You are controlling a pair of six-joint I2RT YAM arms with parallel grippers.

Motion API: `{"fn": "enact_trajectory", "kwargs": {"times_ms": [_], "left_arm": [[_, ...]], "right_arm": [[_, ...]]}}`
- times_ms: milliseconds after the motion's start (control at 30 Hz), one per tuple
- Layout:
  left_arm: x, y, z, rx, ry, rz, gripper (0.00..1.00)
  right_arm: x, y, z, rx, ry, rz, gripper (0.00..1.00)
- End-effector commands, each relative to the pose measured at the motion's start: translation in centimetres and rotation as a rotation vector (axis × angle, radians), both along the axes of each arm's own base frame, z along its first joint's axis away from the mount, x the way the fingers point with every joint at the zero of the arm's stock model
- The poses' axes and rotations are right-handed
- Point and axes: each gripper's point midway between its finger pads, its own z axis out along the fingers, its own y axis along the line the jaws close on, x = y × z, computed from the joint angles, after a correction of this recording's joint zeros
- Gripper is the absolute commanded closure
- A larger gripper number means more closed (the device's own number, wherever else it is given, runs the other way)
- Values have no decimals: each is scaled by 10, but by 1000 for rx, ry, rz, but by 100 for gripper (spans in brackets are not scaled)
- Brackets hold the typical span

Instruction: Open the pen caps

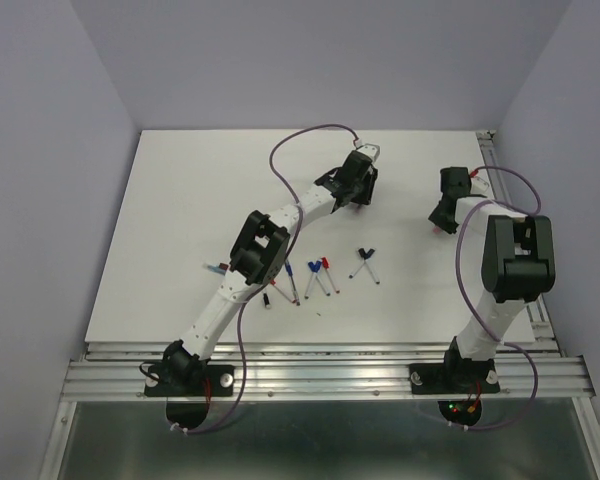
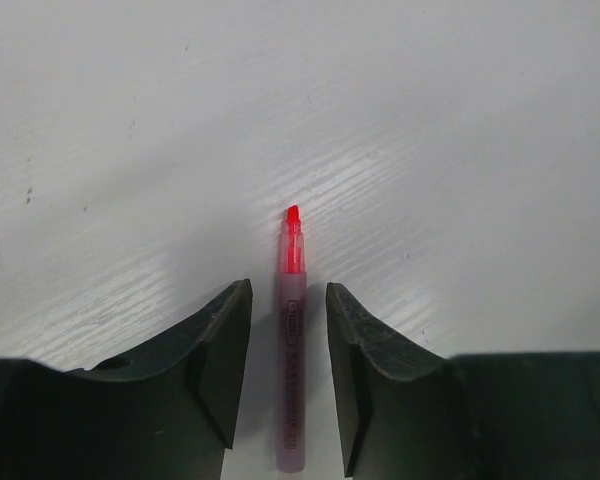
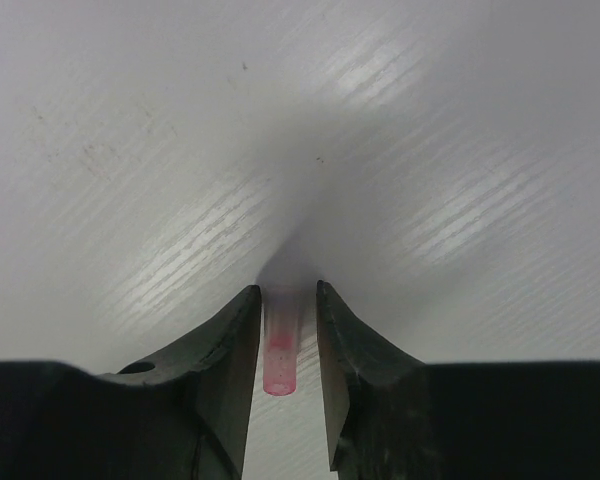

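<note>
Arms first, from above: the left gripper (image 1: pixel 357 195) is out over the far middle of the white table (image 1: pixel 180 200), and the right gripper (image 1: pixel 441 222) sits off to its right, the two well apart. Nearer the bases, thin pens (image 1: pixel 320 278) lie scattered in crossed pairs, with a red cap (image 1: pixel 325 263), a blue cap (image 1: pixel 311 267) and a dark cap (image 1: pixel 366 252) showing at their far ends.

Over to the left wrist: a pink pen (image 2: pixel 291 400) runs straight out between the fingers (image 2: pixel 225 350), its red tip (image 2: pixel 292 235) bare and poking past them. The fingers are narrow, with a sliver of gap on either side; they are not gripping the pen.

Right wrist: the fingers (image 3: pixel 235 350) are slightly open around a translucent pink cap (image 3: pixel 281 350), on its own and lying on the tabletop.
</note>
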Motion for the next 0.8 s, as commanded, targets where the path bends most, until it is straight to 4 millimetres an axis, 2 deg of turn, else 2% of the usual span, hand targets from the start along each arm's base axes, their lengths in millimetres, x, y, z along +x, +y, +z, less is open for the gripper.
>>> {"fn": "enact_trajectory", "kwargs": {"times_ms": [0,233,467,567,600,700,733,767], "left_arm": [[-2,4,5,21,4,-1,52],[-6,8,3,33,14,-3,52],[-10,2,14,3,14,-33,44],[-9,1,23,-6,3,-33,41],[-8,1,29,-9,-8,-32,37],[-6,1,45,-20,-33,-31,32],[-6,0,61,-36,-51,-31,28],[-6,0,67,-41,-59,-32,22]], "right_arm": [[-18,3,-11,31,43,-12,65],[-20,5,-9,43,36,-14,60],[-15,10,-3,67,19,11,55],[-6,11,8,65,-8,24,54],[-3,10,12,61,-16,24,53],[3,9,27,56,-36,25,43],[7,9,36,55,-56,29,35],[12,8,47,44,-70,32,32]]}}
